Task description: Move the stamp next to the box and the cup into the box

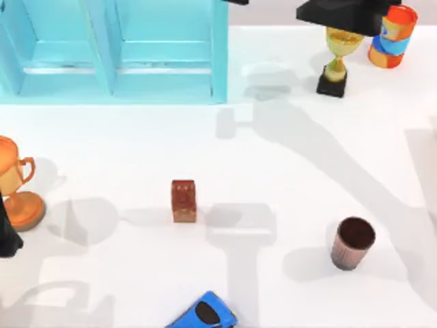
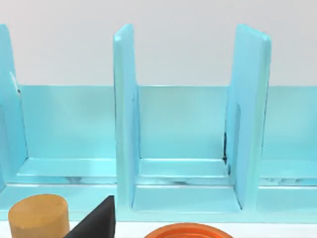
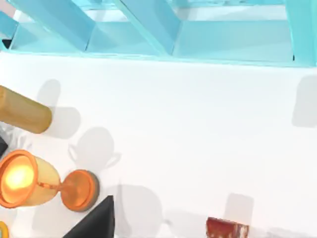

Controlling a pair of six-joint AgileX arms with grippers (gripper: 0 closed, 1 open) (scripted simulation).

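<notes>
The stamp [image 1: 184,201], a reddish-brown speckled block, stands upright in the middle of the table, well in front of the light blue box [image 1: 113,85] at the back left. A corner of the stamp [image 3: 227,229] also shows in the right wrist view. The cup [image 1: 353,242], a ribbed brown tumbler with a dark inside, stands upright at the front right. My left gripper [image 1: 8,236] is at the table's left edge, beside an orange trophy. My right gripper [image 1: 341,15] hangs at the back right, above a gold trophy. Neither holds anything I can see.
An orange trophy [image 1: 15,184] stands at the left edge and a gold trophy [image 1: 338,58] at the back right, next to an orange-and-blue can [image 1: 392,34]. A blue toy [image 1: 205,314] lies at the front edge. A wooden cylinder [image 3: 25,113] lies near the orange trophy [image 3: 29,181].
</notes>
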